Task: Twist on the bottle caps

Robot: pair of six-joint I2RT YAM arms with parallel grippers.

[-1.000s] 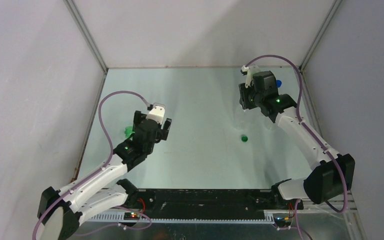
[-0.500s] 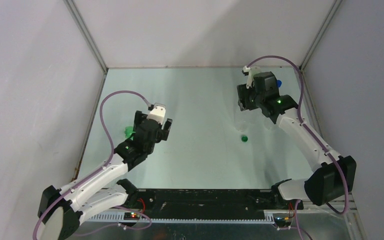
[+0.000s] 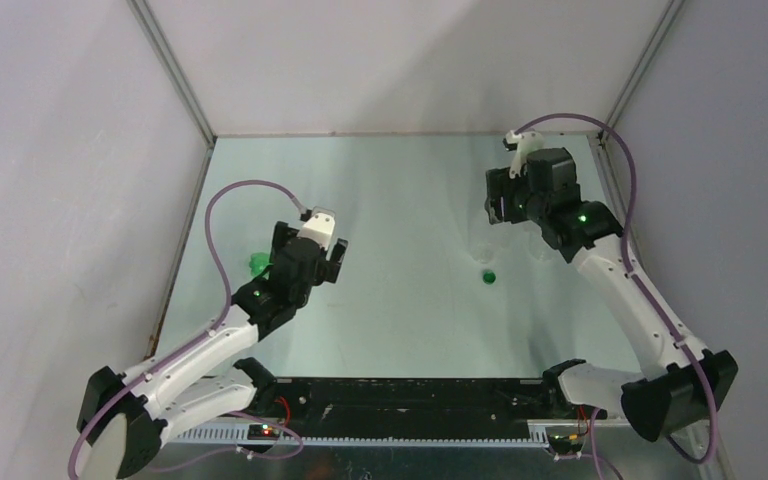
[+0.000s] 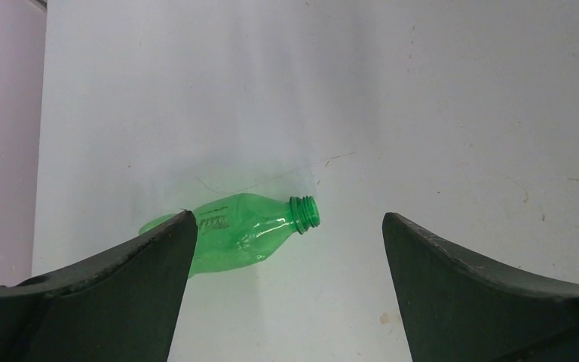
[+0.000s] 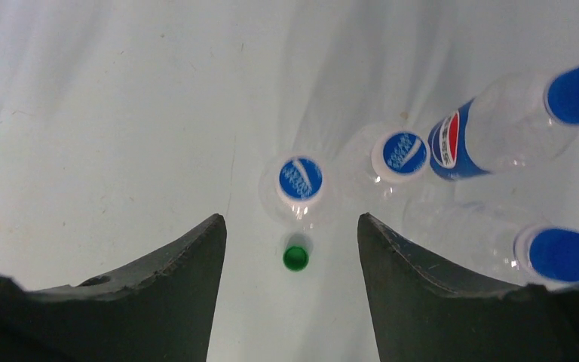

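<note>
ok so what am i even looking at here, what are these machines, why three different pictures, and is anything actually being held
These are two robot arms bolted to the near edge of a table, each ending in a two-finger claw. The wide picture comes from a fixed camera above and behind them. The other two come from small cameras on the wrists, so the dark wedges at the bottom of those are each claw's own fingers. The left claw is open, looking down on a green bottle that lies on its side with no cap. The right claw is open too, above a loose green cap and a group of capped clear bottles. Nothing is held.
</note>
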